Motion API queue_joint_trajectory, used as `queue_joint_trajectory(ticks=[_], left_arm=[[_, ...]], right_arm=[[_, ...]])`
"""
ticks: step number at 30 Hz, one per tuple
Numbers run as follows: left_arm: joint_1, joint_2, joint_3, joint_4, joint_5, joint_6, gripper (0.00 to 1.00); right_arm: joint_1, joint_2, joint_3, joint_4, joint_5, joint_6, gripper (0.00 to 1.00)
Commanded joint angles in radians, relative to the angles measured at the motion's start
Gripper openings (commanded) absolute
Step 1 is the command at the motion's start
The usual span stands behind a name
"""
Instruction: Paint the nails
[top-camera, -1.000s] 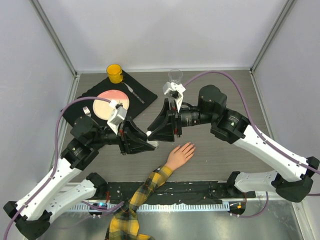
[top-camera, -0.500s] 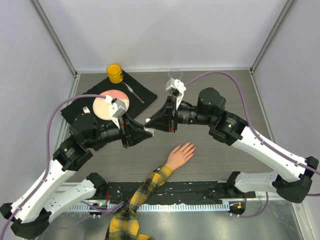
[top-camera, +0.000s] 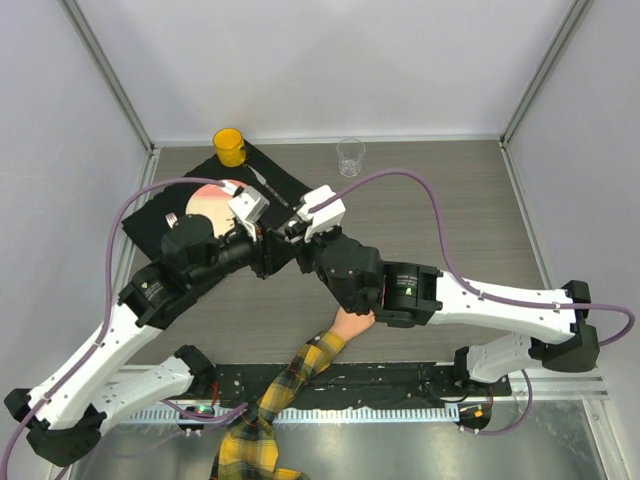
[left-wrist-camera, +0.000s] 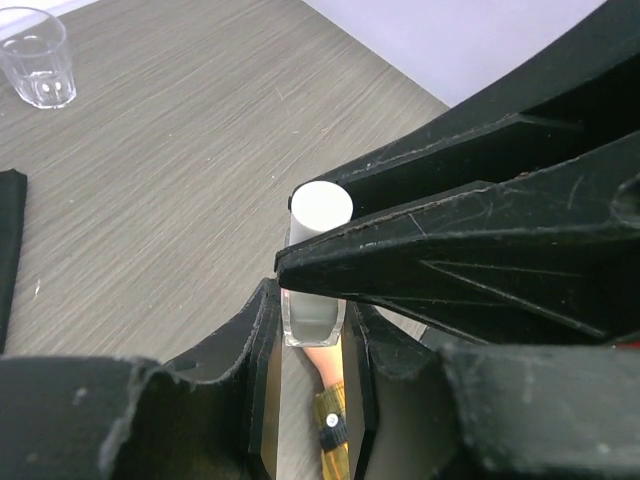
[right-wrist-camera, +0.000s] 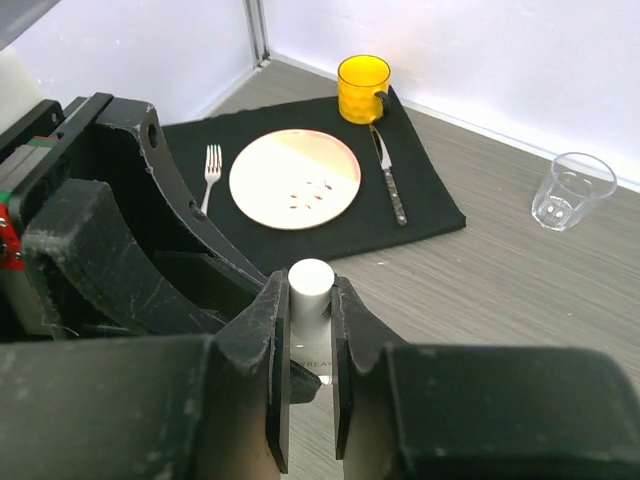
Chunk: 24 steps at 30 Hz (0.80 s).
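Observation:
A small clear bottle (left-wrist-camera: 313, 318) with a white cap (left-wrist-camera: 320, 208) is held in the air between both grippers. My left gripper (left-wrist-camera: 312, 305) is shut on its glass body. My right gripper (right-wrist-camera: 310, 300) is opening at the white cap (right-wrist-camera: 310, 283). In the top view the two grippers meet, left (top-camera: 272, 250) and right (top-camera: 298, 232), at the edge of the black mat. The peach mannequin hand (top-camera: 350, 323) lies on an arm in a plaid sleeve (top-camera: 290, 375). My right arm covers its fingers, so the nails are hidden. The wrist shows under the bottle (left-wrist-camera: 327, 365).
A black mat (right-wrist-camera: 430, 205) holds a plate (right-wrist-camera: 295, 178), fork (right-wrist-camera: 211, 172), knife (right-wrist-camera: 390, 185) and yellow mug (right-wrist-camera: 363, 88). An empty clear glass (right-wrist-camera: 572, 190) stands on the bare table further back; it also shows in the top view (top-camera: 350, 156).
Both grippers have carried the bottle away from the hand toward the mat. The right arm has swung over and now covers the hand's fingers.

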<state>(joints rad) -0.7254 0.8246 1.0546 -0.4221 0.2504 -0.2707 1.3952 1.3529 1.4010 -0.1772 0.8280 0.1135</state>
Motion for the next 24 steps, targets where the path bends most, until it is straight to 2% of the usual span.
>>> queue_joint_trajectory(ticks=[1, 2, 3, 4, 6, 7, 10, 11, 14, 20, 24], left_arm=[[0.043, -0.01, -0.036, 0.128, -0.061, 0.033, 0.0], [0.043, -0.013, -0.042, 0.129, -0.03, 0.037, 0.0], [0.043, -0.016, -0.048, 0.12, -0.002, 0.045, 0.0], [0.043, -0.016, -0.05, 0.109, 0.057, 0.05, 0.0], [0.043, -0.016, -0.048, 0.071, 0.13, 0.067, 0.0], [0.043, -0.016, -0.047, 0.065, 0.209, 0.073, 0.0], [0.043, -0.024, -0.051, 0.065, 0.376, 0.079, 0.0], [0.043, -0.025, -0.05, 0.069, 0.476, 0.07, 0.0], [0.043, -0.042, -0.051, 0.1, 0.588, 0.051, 0.0], [0.043, -0.064, -0.044, 0.079, 0.599, 0.05, 0.0], [0.043, -0.061, -0.038, 0.051, 0.624, 0.057, 0.0]], right_arm=[[-0.011, -0.089, -0.003, -0.088, -0.081, -0.037, 0.12], [-0.039, -0.107, -0.013, -0.091, -0.119, -0.028, 0.23], [-0.06, -0.147, -0.028, -0.094, -0.16, -0.017, 0.3], [-0.08, -0.165, -0.034, -0.108, -0.297, 0.0, 0.41], [-0.174, -0.199, -0.036, -0.134, -0.489, 0.021, 0.49], [-0.211, -0.222, -0.037, -0.151, -0.705, 0.041, 0.53], [-0.343, -0.261, -0.045, -0.151, -1.119, 0.07, 0.59], [-0.358, -0.262, -0.039, -0.151, -1.167, 0.072, 0.6], [-0.392, -0.265, -0.022, -0.154, -1.309, 0.093, 0.61], [-0.417, -0.219, 0.027, -0.192, -1.444, 0.106, 0.61], [-0.417, -0.195, 0.055, -0.232, -1.434, 0.077, 0.61]])
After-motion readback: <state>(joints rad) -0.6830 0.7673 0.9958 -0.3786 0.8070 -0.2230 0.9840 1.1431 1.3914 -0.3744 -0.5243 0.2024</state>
